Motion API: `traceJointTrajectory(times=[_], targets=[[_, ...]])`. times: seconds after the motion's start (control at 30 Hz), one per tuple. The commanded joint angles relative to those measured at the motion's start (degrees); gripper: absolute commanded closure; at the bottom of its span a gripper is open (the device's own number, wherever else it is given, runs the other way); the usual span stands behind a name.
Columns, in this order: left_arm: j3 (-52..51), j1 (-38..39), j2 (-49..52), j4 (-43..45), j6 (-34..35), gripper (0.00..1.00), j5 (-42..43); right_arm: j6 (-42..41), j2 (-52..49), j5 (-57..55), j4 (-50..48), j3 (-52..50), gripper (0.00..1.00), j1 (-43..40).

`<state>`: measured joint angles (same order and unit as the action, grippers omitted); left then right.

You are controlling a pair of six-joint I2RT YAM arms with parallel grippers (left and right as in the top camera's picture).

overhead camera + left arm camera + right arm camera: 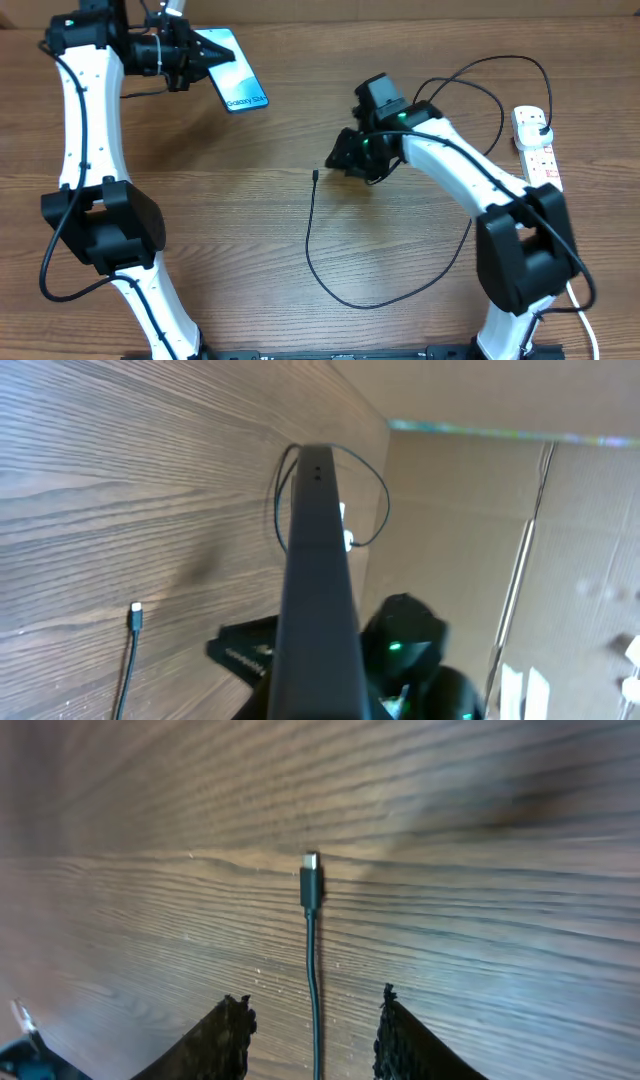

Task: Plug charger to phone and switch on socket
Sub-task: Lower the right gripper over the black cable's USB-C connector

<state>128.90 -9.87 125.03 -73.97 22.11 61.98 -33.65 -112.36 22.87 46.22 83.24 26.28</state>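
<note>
My right gripper [314, 1005] is spread open and holds nothing. Its two dark fingers [228, 1038] hang low over the tabletop [230, 220], and the charger [313, 970] runs straight up the gap between them; I cannot tell whether either finger touches it. The connector tip [311, 880] lies flat on the wood just ahead of the fingers, pointing away from me.

My left gripper [200, 48] is clenched on one end of the phone [238, 78] and holds it up off the tabletop at the far left. The screen glows light blue, with the "Galaxy" text at the free end, which slants toward the middle of the table. In my left wrist view the phone is turned edge-on, a dark strip running up the centre.

From the tip, the thin black cable curves in a wide loop across the near tabletop, passes behind my right arm and arcs over to the socket [540, 160], a white strip at the far right edge.

My right arm reaches in from the right, bent at the elbow, wrist pitched down toward the tip. My left arm stretches along the left side to the far edge.
</note>
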Motion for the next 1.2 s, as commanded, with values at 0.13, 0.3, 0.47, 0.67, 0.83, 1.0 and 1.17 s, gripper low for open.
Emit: traceJointTrajectory(times=[0.13,0.3,0.47,0.67,0.83,1.0,1.17], targets=[[0.6,-0.7,-1.0,-1.3,1.9,0.96,-1.4,-3.0,-4.3,0.5,-3.1,1.7,0.61,3.6],[0.6,-0.7,-1.0,-2.3,1.7,0.96,-1.5,-5.8,-6.3,-0.5,-5.0,1.6,0.62,4.1],[0.6,-0.7,-1.0,-2.3,1.7,0.96,-1.6,-7.0,-7.8,-0.6,-7.1,1.6,0.65,4.9],[0.6,-0.7,-1.0,-2.5,1.7,0.96,-1.6,-11.4,-8.2,-3.7,-8.2,1.5,0.67,5.9],[0.6,-0.7,-1.0,-2.6,1.7,0.96,-1.6,-13.0,-8.2,-3.9,-9.0,1.1,0.68,5.9],[0.6,-0.7,-1.0,-3.4,1.7,0.96,-1.6,-14.9,-8.2,-4.0,-10.0,0.2,0.72,5.9],[0.6,-0.7,-1.0,-3.7,1.4,0.96,-1.6,-15.9,-8.2,-3.9,-12.2,-2.0,0.72,6.0]])
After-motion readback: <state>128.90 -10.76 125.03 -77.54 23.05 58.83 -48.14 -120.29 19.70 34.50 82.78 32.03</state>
